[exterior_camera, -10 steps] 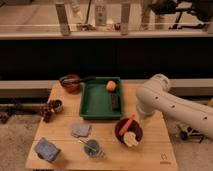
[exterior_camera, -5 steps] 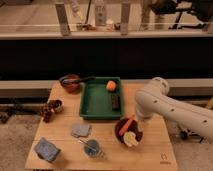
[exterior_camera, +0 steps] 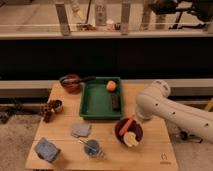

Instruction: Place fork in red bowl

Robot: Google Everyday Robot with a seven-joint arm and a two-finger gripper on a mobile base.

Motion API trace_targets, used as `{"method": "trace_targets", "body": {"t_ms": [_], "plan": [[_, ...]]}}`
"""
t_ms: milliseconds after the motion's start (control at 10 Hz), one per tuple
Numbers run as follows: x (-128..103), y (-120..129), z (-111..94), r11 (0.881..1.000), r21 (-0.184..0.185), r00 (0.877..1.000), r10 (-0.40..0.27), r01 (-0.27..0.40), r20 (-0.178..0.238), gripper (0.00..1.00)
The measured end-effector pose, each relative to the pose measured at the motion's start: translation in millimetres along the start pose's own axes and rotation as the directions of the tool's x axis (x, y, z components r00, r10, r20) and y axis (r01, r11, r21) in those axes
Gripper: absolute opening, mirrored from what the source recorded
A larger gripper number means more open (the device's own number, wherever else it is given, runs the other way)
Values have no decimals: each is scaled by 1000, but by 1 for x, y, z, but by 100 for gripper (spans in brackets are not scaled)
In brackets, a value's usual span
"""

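The fork (exterior_camera: 84,143) is a thin silvery utensil standing at the front in a small blue cup (exterior_camera: 92,148), its end sticking out over the left rim. A dark red bowl (exterior_camera: 120,131) holding a carrot and a pale food piece stands at the front right. A second reddish bowl (exterior_camera: 69,83) with a dark long-handled utensil across it stands at the back left. My white arm (exterior_camera: 165,107) reaches in from the right. My gripper (exterior_camera: 136,119) hangs low by the front-right bowl's far right rim, well to the right of the fork.
A green tray (exterior_camera: 95,107) in the middle holds an orange (exterior_camera: 111,85) and a dark block (exterior_camera: 115,102). A grey cloth (exterior_camera: 80,130), a blue sponge (exterior_camera: 47,149) and a brown cluster beside a small cup (exterior_camera: 50,108) lie on the left half. A dark wall stands behind the table.
My arm has sunk a little toward the table by the front-right bowl. The fork, cup and bowls have not moved.
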Motion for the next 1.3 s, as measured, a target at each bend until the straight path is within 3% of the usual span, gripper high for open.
{"method": "trace_targets", "body": {"t_ms": [200,300,500,600,700,800,900,1000,1100,1300], "plan": [[13,4,0,1000,2,1000,2,-2,-2,9],[21,5,0,1000,4,1000,10,-10,-4,7],[17,7,-5,999,38,999,-33,32,29,17],[7,11,-15,991,72,990,-116,111,75,28],[-5,20,-27,970,113,966,-228,214,125,39],[-21,37,-45,925,173,913,-368,339,175,53],[-38,48,-57,883,215,869,-457,417,188,64],[-57,59,-68,832,258,818,-542,491,192,75],[-72,66,-75,795,282,783,-594,538,182,79],[-108,83,-84,706,311,703,-697,636,141,80]]}}
